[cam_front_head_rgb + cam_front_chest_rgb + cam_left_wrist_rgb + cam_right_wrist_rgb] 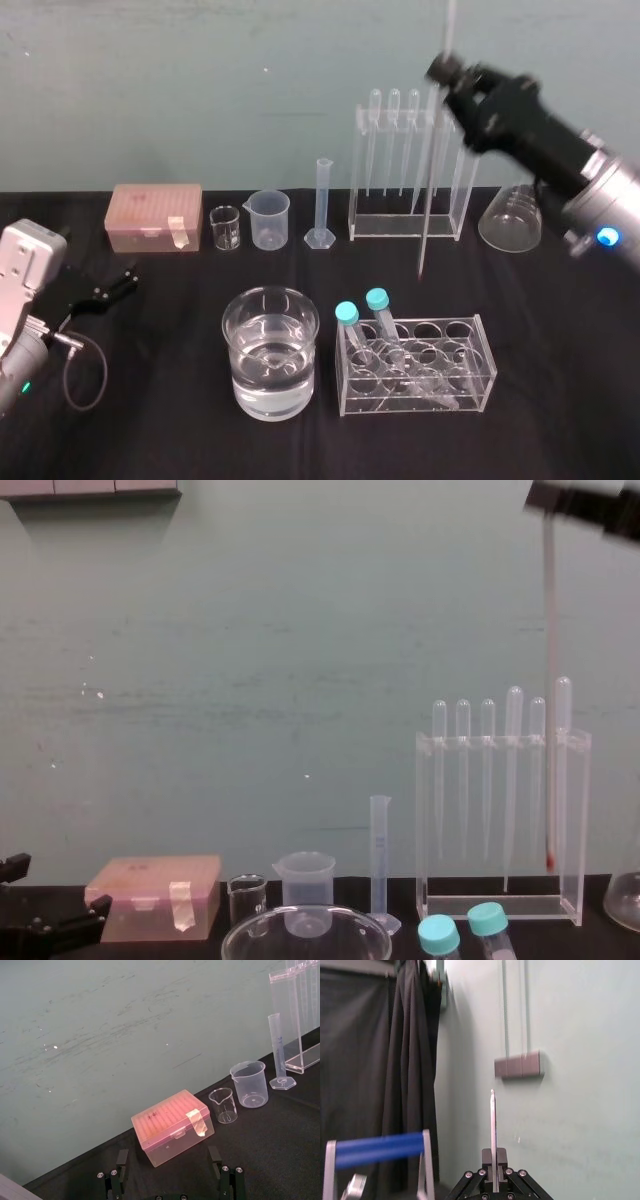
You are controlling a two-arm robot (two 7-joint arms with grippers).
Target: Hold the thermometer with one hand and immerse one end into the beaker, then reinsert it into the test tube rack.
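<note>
You see the right gripper (447, 70), black on a silver arm with a blue light, high at the back right, above the rack (395, 228). Its fingers are pressed together on the thermometer (424, 255), a thin whitish glass rod that hangs almost upright. A piece of the rod sticks out past the fingers. In the chest view the red tip is low, near the base of the rack. In the head view the lower end shows over the black cloth (560, 400), just in front of the rack. You cannot tell if the rod passes through a hole of the top bar.

The rack is a tall frame of clear acrylic with a flat base. A row of clear pipettes (393, 140) with bulb tops hangs in it.

The beaker (232, 350), wide and of round glass, stands at the front middle, well apart from the thermometer. It is about half full of clear water. Just beside it, a low rack (480, 350) of clear plastic holds two leaning tubes (346, 313) with blue-green caps.

Along the back stand these things:
- a pink box (155, 215) with a strip of tape
- an empty small beaker (225, 230)
- an empty plastic jug (270, 222)
- a slim cylinder (323, 200) with marks too small to read
- a flask (510, 220)

The left gripper (115, 287) lies low at the left, over the cloth. Its fingers (121, 1160) are wide apart and hold nothing.
</note>
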